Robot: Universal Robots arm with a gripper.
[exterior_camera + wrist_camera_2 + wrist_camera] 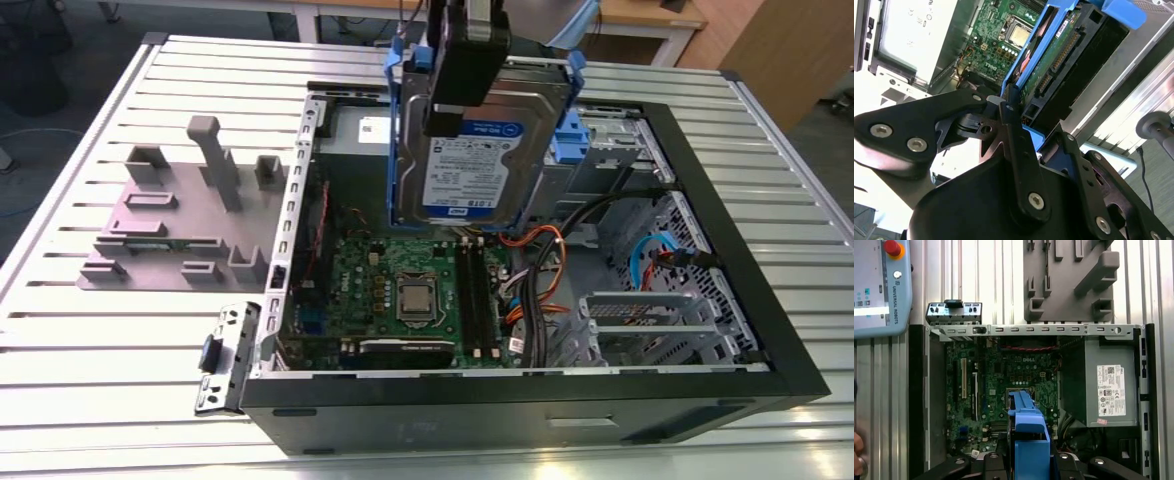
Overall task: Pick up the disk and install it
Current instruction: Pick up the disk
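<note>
The disk (483,150) is a silver-grey hard drive with a white-and-blue label in a blue caddy. It hangs upright above the open computer case (747,300), over the back of the motherboard (414,290). My gripper (449,115) reaches down from above and is shut on the disk, one black finger lying across its label face. In the second wrist view the disk (1054,55) is seen edge-on, clamped by the fingers (1010,107). In the first wrist view the blue caddy (1029,432) sticks out over the motherboard (1004,380).
Inside the case, a second blue caddy (571,135) sits in the drive bay behind the disk, and a grey power supply (1109,387) is mounted there too. A grey fixture (174,215) lies on the slatted table (80,400). A teach pendant (879,287) and a person's hand (857,450) are beside the case.
</note>
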